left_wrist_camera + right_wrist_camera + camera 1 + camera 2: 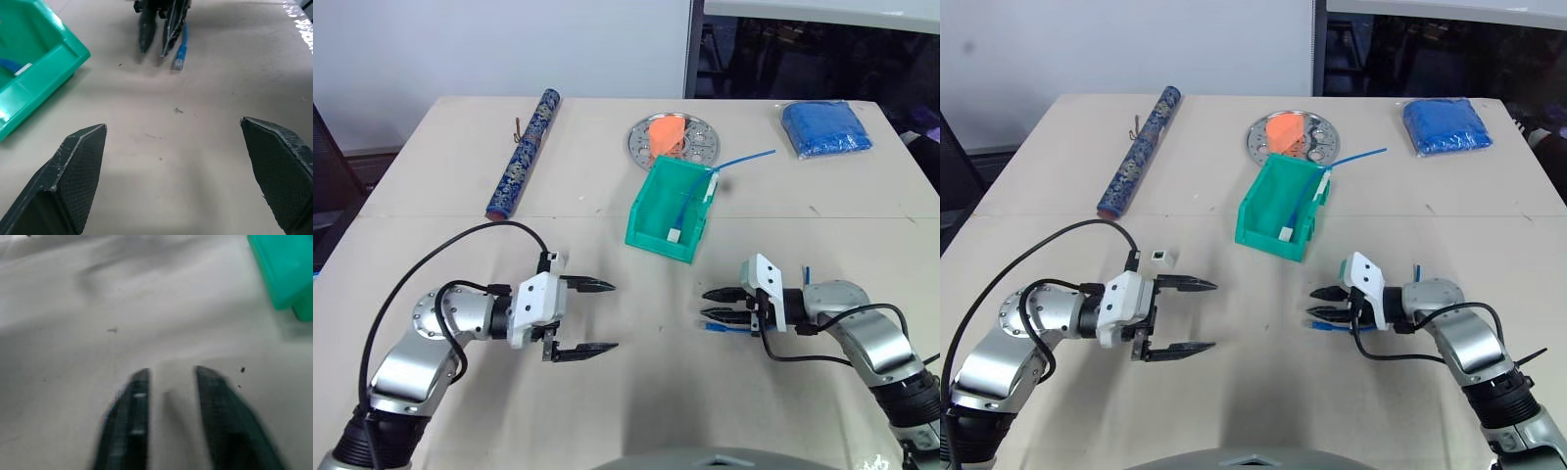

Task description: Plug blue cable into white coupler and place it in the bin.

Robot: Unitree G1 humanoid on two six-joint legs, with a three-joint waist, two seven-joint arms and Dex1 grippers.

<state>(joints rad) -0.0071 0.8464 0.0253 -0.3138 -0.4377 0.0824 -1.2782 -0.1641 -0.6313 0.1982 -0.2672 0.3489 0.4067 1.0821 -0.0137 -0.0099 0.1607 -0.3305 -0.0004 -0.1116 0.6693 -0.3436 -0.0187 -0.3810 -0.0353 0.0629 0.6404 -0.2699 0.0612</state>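
Risk: cable (1324, 327) slipping from right gripper (1320, 305), pinched loosely near its plug, before mating. Left gripper (1197, 315) spread wide, empty; coupler (1164, 258) on table (1253, 392) behind it. Bin (1263, 228) beyond.

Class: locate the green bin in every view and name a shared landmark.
Left eye view: bin mid-table, before the plate.
Right eye view: bin, same spot.
Left wrist view: bin wall, across from the right gripper.
Right wrist view: bin corner.
Landmark: the table.
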